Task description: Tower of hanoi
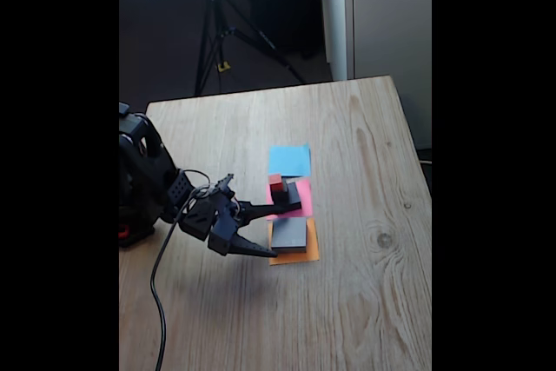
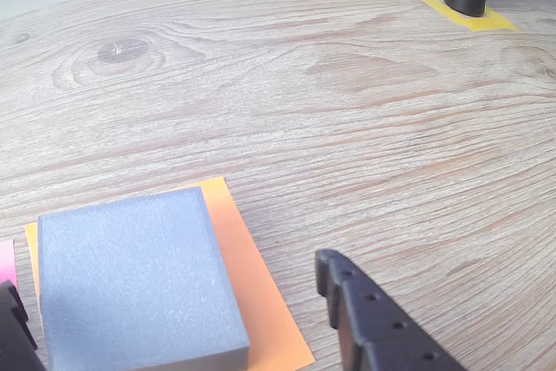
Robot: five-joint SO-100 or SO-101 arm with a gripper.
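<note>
On my feed, item one: the wide flat grey block lies on the orange paper square nearest the camera in the fixed view, while a black block carrying the tiny red cube sits on the pink paper square just behind it, and the blue paper square lies bare beyond. Item two: the end effector stands released, grasping nothing, one finger reaching by the black block and the other low beside the grey block's near edge. Item three: the wooden bench carries all of it, with a tripod on the floor behind.
</note>
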